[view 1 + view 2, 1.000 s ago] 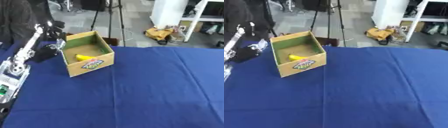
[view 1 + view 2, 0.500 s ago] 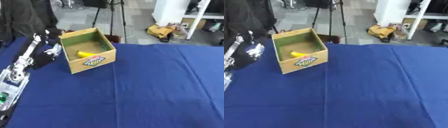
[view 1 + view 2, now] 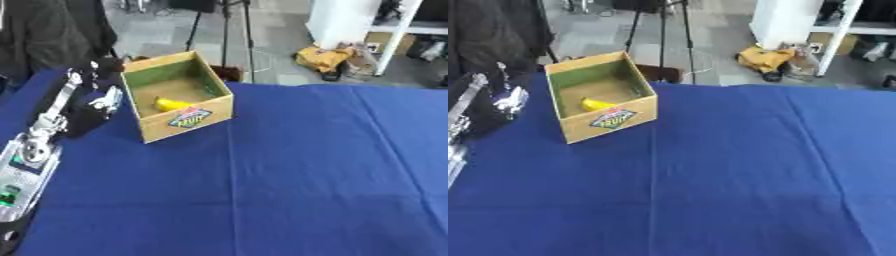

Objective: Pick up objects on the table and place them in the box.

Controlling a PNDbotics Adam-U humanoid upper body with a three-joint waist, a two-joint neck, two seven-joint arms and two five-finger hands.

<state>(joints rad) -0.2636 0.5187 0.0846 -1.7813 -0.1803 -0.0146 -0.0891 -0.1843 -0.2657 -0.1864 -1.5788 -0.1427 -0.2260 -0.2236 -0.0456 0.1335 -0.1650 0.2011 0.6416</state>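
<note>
A cardboard box (image 3: 187, 118) with a green inside and a fruit label stands at the far left of the blue table (image 3: 289, 180). A yellow banana-like object (image 3: 172, 104) lies on its floor. My left hand (image 3: 94, 102) hovers just left of the box, apart from it, its black fingers hanging relaxed with nothing in them. My left arm (image 3: 35, 155) runs up the left edge. My right hand shows in neither view.
The blue cloth covers the whole table in front and to the right of the box. Beyond the far edge are a tripod (image 3: 223, 30), a white cabinet (image 3: 346, 22) and a yellow bag (image 3: 322, 56) on the floor.
The whole picture has shifted as the head moved. My left hand has drawn back from the box's top left corner to its left side, lower down.
</note>
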